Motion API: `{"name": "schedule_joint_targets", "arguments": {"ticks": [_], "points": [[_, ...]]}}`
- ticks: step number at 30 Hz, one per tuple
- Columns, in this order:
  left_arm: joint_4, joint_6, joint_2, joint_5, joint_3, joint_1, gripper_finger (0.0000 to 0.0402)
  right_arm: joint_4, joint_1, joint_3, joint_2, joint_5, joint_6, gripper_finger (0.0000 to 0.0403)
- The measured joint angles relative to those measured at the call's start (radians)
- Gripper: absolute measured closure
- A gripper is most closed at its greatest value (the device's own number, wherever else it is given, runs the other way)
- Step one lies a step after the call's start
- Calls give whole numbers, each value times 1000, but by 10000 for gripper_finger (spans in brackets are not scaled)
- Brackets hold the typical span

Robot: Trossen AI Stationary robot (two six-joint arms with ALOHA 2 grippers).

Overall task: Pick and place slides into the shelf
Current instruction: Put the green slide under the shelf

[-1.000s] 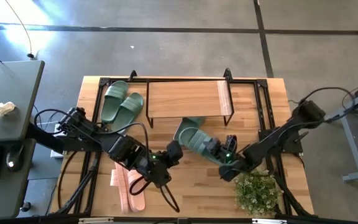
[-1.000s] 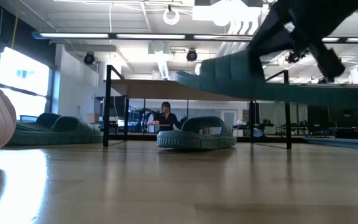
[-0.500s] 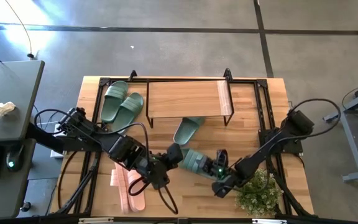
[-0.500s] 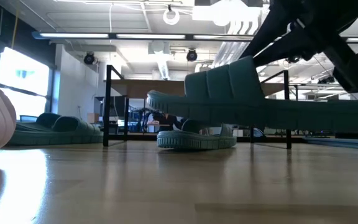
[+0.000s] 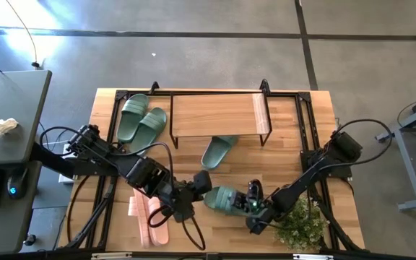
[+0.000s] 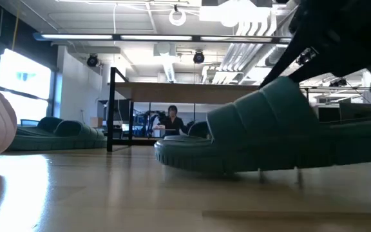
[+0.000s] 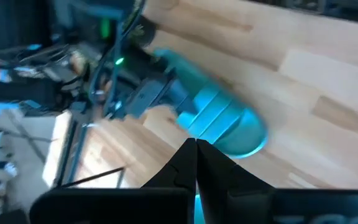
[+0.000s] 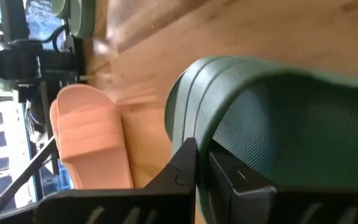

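My right gripper [image 5: 250, 206] is shut on a sage-green slide [image 5: 224, 199], which shows large and low over the table in the low view [image 6: 269, 138]. My left gripper [image 5: 204, 180] is shut and holds nothing; it hovers just beyond that slide's toe. A second green slide [image 5: 219, 152] lies sole-down with its far end under the shelf [image 5: 215, 114]. A green pair [image 5: 141, 120] rests at the far left beside the shelf. A pink pair [image 5: 148, 217] lies at the near left. My right gripper holds the green slide by the rear edge of its strap, coming from the table's right and slanting down. The slide lies about level, strap [image 8: 278, 124] up, toe toward the table's left. Whether its sole touches the table I cannot tell.
A green potted plant [image 5: 298, 222] stands at the near right, close behind my right arm. Black frame bars run along both table sides. A grey side table [image 5: 6, 123] stands off the left edge. In the low view a person [image 6: 171, 121] shows far behind the shelf.
My right gripper has carried the green slide away from the shelf, toward the table's near edge and somewhat to the left, and down. The slide has gone from raised and tilted to low and about level, away from the other green slide.
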Motion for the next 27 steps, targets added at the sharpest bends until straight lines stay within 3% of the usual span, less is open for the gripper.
{"name": "schedule_joint_targets", "arguments": {"ticks": [7, 13, 18, 22, 27], "points": [[-47, -2, 0, 59, 0, 0, 401, 10, 1, 0, 0, -43, -32, 400], [-190, -61, 18, 308, 0, 0, 401, 17, 1, 0, 0, -69, -53, 343], [-275, -97, 64, 447, -1, -2, 401, 36, -3, 0, 0, -69, -53, 288], [-289, -100, 117, 500, -1, -8, 401, 46, -3, 0, -2, -57, -80, 268], [-292, -80, 156, 544, -1, -28, 401, 34, 2, 0, -34, -55, -101, 270]]}}
